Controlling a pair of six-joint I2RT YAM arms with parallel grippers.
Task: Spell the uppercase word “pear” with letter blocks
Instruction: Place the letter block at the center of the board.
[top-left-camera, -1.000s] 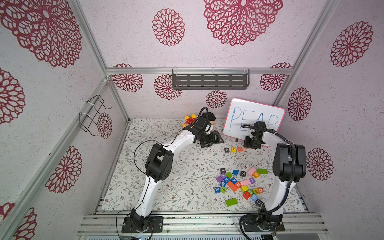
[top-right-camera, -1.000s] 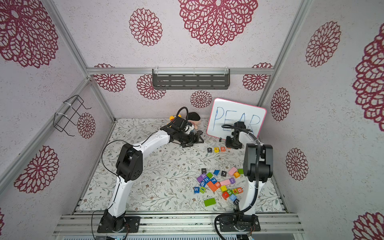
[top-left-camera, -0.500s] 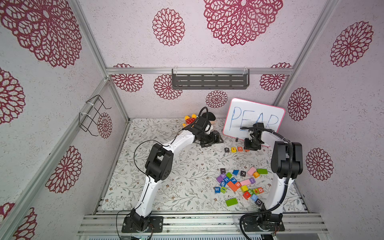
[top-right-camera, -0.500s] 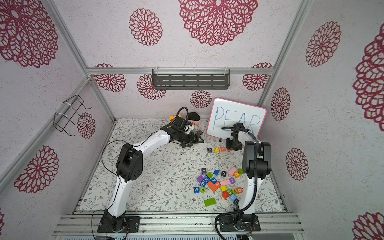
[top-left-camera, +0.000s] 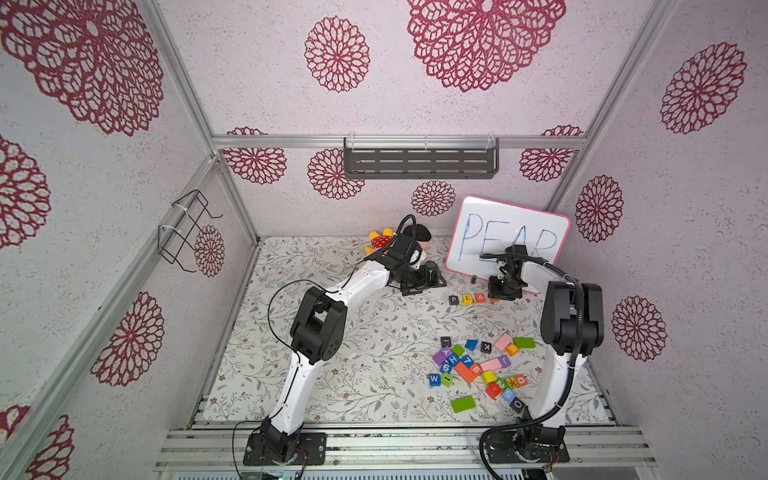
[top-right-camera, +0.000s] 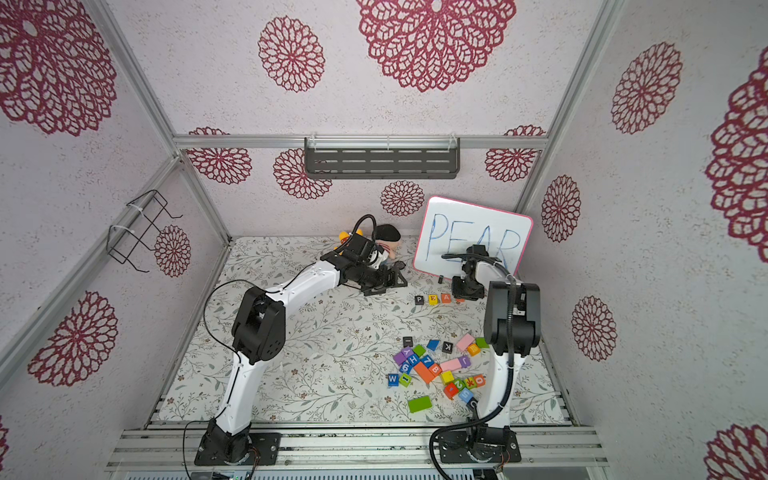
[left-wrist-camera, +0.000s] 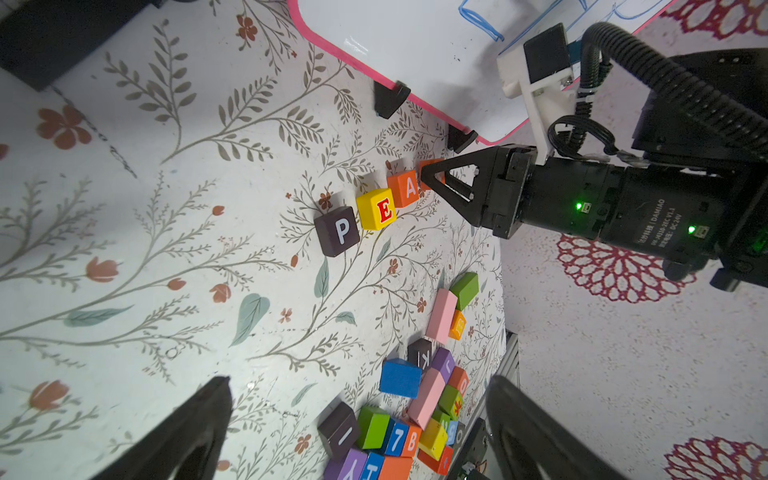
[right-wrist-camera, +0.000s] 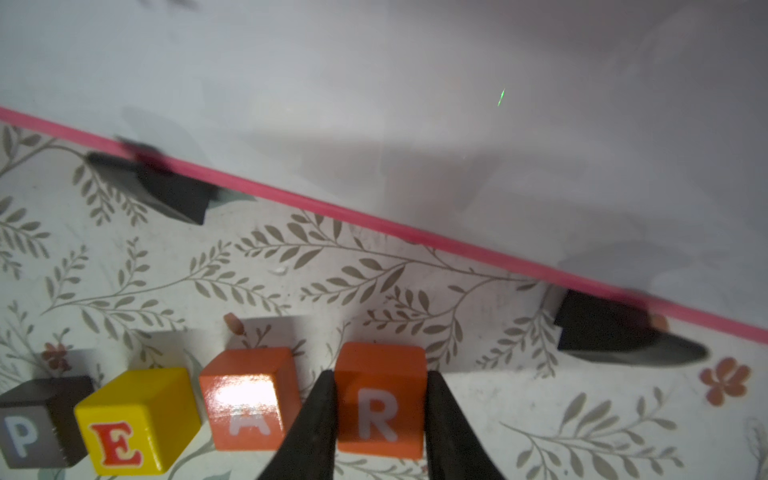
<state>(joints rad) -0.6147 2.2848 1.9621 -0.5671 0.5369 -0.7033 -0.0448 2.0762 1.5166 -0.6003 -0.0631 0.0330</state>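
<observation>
Orange-red R block (right-wrist-camera: 380, 399) sits clamped between the right gripper (right-wrist-camera: 376, 419) jaws, just beside the A block (right-wrist-camera: 249, 399), whiteboard (right-wrist-camera: 374, 124) behind.

Pink-edged whiteboard (top-left-camera: 509, 241) reading PEAR stood propped right of frame centre. Loose coloured blocks (top-left-camera: 478, 368) lay scattered lower right on the floral tabletop (top-left-camera: 332, 374). Grey shelf (top-left-camera: 419, 160) hung on the back wall.

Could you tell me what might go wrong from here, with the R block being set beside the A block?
1. The right gripper is shut on the R block; one finger sits in the narrow gap beside the A block, so opening could nudge it.
2. The E block already sits skewed; a knock along the row would worsen it.
</observation>
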